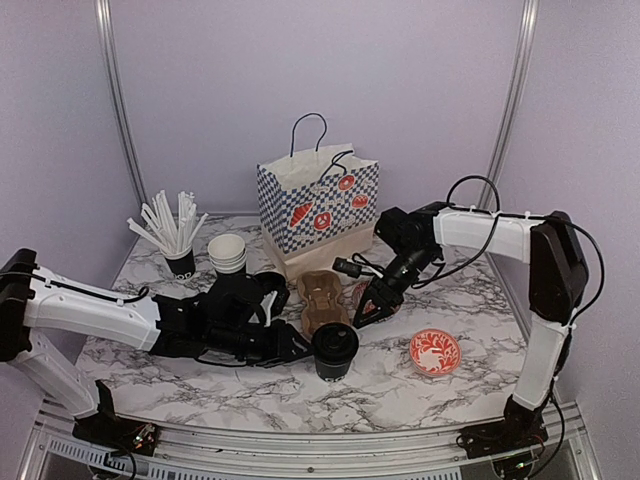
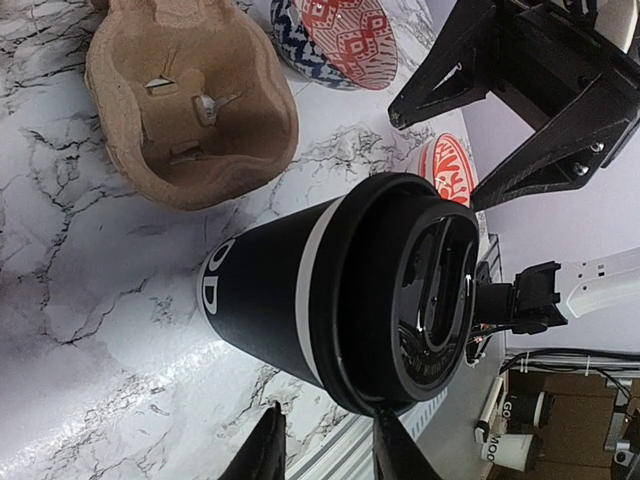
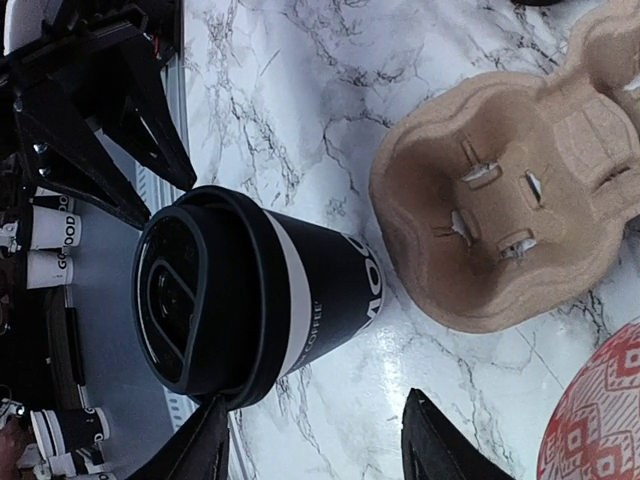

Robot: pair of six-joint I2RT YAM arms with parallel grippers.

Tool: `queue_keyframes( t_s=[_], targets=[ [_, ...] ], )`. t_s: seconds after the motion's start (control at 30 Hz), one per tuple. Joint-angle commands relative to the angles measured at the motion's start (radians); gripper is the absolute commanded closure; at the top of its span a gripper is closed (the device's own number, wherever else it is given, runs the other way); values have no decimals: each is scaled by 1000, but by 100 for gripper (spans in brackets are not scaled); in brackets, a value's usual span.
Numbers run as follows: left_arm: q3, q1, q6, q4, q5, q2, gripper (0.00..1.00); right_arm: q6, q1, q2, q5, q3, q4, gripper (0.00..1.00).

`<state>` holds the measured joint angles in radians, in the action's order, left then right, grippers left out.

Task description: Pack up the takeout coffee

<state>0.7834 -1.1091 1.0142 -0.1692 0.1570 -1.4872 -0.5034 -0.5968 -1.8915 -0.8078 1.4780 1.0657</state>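
One takeout coffee cup [image 1: 335, 350], black with a black lid, stands on the marble table in front of the brown cardboard carrier [image 1: 322, 298]. My left gripper [image 1: 297, 347] is open just left of the cup. In the left wrist view the cup [image 2: 300, 290] lies just beyond my gripper [image 2: 325, 455], and one fingertip [image 2: 393, 450] is at the lid's rim. My right gripper [image 1: 368, 310] is open, above and right of the cup. In the right wrist view the cup [image 3: 290, 290] is beyond my gripper [image 3: 315, 450], not between the fingers. The carrier's pockets [image 3: 500, 210] are empty.
A checked paper bag [image 1: 318, 205] stands open at the back. A black cup of wrapped straws [image 1: 180, 262] and a stack of white cups [image 1: 227, 253] are back left. A red patterned bowl [image 1: 435, 352] lies right of the cup; another [image 2: 345, 35] lies by the carrier.
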Motion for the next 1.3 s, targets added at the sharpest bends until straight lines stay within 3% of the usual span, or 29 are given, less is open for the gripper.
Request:
queue_keyframes(
  t_s=[0.0,0.3,0.67,0.87,1.07,1.2,1.27],
  targets=[
    [31,-3,-4,-32,14,-19,69,-29,-5,-12,-68,-1,33,43],
    [34,4,-9,-40,20,-44,70,-24,-13,-34,-65,-6,28,45],
    [28,31,0,-40,64,-108,73,2,-29,-79,-32,-15,4,53],
    [-9,60,27,-17,94,-163,81,85,-36,-115,115,-78,-73,63],
    [-82,75,48,-37,155,-234,83,128,-70,-158,257,-115,-102,68],
    [-73,70,18,-36,147,-204,83,89,-65,-108,198,-52,-59,70],
    [-46,66,-18,-23,121,-161,83,54,-52,-62,132,-18,-33,66]
  ],
)
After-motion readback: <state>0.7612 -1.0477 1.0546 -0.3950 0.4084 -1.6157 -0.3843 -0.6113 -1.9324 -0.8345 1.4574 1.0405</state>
